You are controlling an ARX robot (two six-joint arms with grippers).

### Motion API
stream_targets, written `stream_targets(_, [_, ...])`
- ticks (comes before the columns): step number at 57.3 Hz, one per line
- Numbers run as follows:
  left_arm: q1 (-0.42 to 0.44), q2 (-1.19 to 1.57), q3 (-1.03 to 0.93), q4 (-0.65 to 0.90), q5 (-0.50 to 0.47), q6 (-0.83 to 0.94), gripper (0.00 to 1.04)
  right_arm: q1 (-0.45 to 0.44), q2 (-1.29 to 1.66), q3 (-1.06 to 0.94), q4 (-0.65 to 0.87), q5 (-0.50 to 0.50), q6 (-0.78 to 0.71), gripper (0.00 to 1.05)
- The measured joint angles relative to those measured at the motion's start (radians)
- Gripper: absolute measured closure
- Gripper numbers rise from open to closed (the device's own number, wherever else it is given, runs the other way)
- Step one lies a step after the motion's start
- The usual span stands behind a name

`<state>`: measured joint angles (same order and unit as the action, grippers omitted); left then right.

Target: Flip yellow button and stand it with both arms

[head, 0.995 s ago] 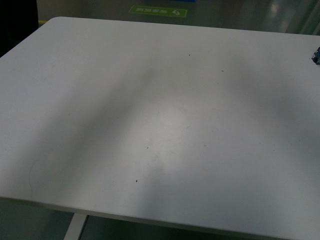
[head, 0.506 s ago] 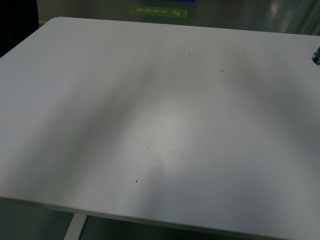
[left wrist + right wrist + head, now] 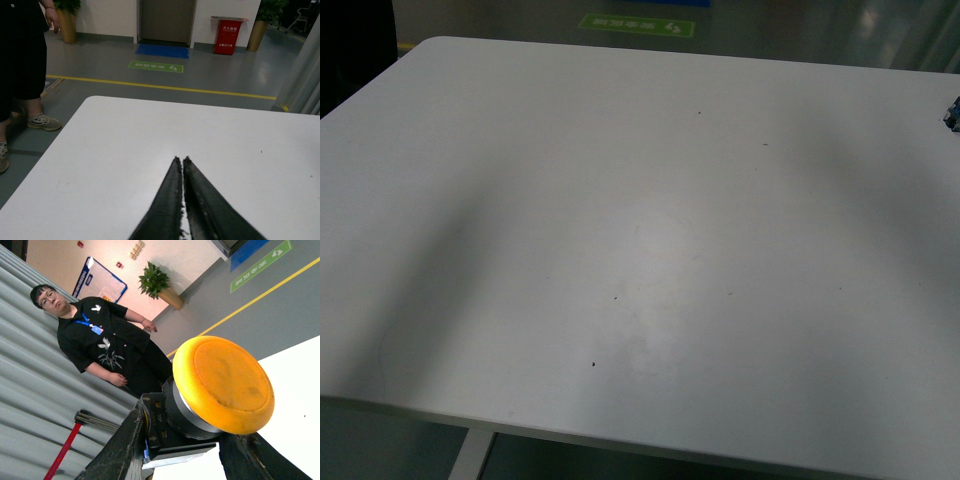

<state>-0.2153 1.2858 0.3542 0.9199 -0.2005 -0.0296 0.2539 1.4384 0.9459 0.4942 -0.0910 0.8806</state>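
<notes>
Your right claw (image 3: 187,429) is clamped on the black block of the yellow button (image 3: 222,385), cap tilted, white table (image 3: 300,390) behind it, your left claw (image 3: 181,162) is pinched together, empty, over that table, and a person (image 3: 100,345) stands beyond.

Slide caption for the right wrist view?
Right end effector holds the yellow button by its black base; person behind.

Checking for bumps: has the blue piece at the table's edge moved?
No. The blue piece sits at the same spot relative to the dark speck.
</notes>
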Motion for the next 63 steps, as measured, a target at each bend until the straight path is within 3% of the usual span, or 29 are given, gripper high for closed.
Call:
stream_targets(32, [0.129, -0.364, -0.252, -0.111, 0.117, 0.021, 1.01, -0.061, -0.019, -0.071, 0.021, -0.009, -0.029, 0.7])
stream_targets(35, [0.17, -0.407, -0.267, -0.14, 0.181, 0.022, 1.01, -0.07, -0.021, -0.078, 0.022, -0.008, -0.035, 0.7])
stream_targets(41, [0.208, -0.426, -0.312, -0.103, 0.194, 0.022, 1.01, -0.086, -0.023, -0.09, 0.023, -0.008, -0.043, 0.7])
stream_targets(63, [0.213, -0.729, -0.33, -0.372, 0.2, 0.022, 1.01, -0.103, -0.048, -0.097, 0.017, -0.02, -0.05, 0.7])
